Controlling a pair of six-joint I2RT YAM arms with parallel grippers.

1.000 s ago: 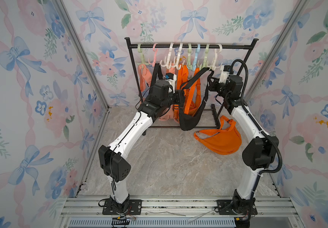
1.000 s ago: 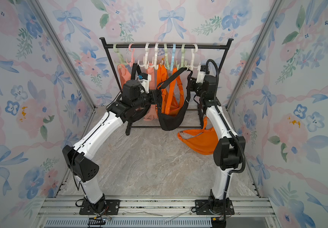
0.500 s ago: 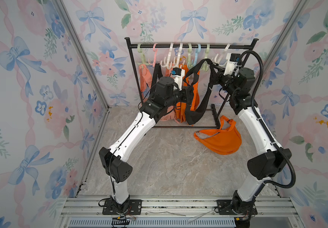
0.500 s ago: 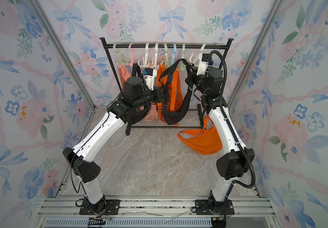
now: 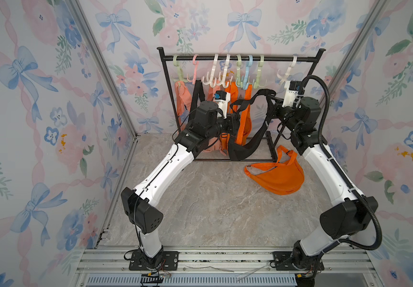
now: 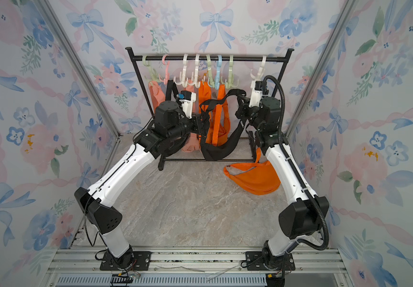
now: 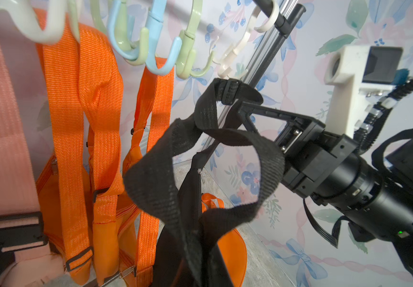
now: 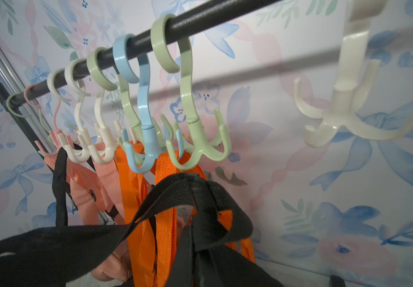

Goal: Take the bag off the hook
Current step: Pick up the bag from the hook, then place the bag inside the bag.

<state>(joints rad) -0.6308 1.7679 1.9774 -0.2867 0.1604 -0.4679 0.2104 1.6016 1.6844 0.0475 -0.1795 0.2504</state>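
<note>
The black bag [image 5: 240,151] [image 6: 215,151] hangs between my two grippers in front of the rack, and its strap [image 7: 151,179] [image 8: 175,188] touches no hook. My left gripper [image 5: 234,120] [image 6: 201,124] is shut on the strap's lower part; black fabric hides its jaws in the left wrist view. My right gripper [image 5: 273,99] [image 6: 241,99] [image 7: 242,106] is shut on the strap's top loop, just below the green hook [image 5: 260,74] [image 8: 195,139]. The cream hook [image 5: 287,74] [image 8: 344,119] stands alone and bare near the rail's right end.
Orange bags [image 5: 241,116], a peach bag [image 5: 182,99] and another black strap [image 5: 196,94] hang from coloured hooks on the black rail [image 5: 275,58]. An orange bag [image 5: 277,176] lies on the floor by the right arm. Flowered walls stand close on three sides.
My right gripper lifted the black strap up and to the right, then came down a little. The cream hook slid right along the rail and is bare. The bag swung slightly.
</note>
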